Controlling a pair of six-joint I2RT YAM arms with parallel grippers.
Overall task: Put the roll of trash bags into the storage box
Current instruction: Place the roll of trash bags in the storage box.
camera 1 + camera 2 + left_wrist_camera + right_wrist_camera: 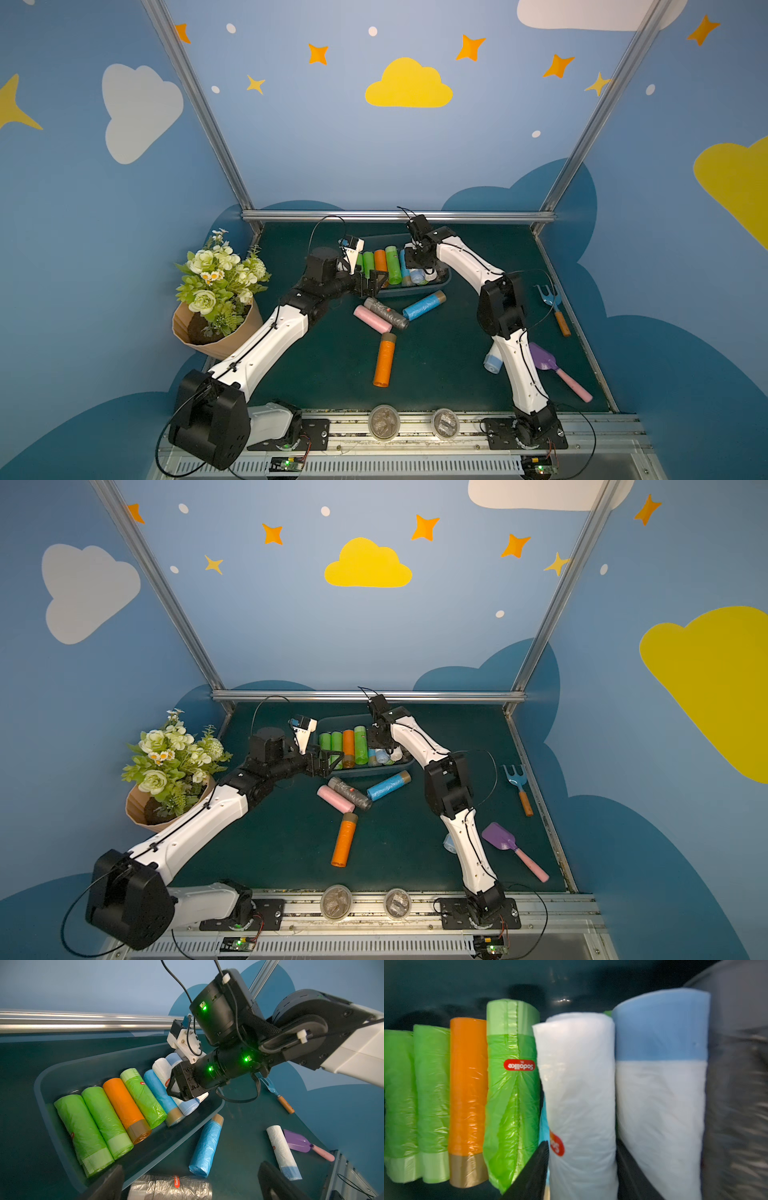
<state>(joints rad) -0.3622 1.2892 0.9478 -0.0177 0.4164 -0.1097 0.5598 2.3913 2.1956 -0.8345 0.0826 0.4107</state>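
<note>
My right end effector [581, 1144] is down inside the shallow blue-grey plastic storage box [409, 290], fingers [533, 1167] partly apart on either side of the white plastic roll of trash bags [577, 1084]; I cannot tell whether they grip it. The roll lies in the box. My left end effector [376, 283] gapes wide, holding nothing.

A red sticker [519, 1065] on the green roll [512, 1105] reads "Sodolike", upside down. The white roll [579, 1084] next to it has a red sticker [558, 1145] too, showing only "So".
</note>
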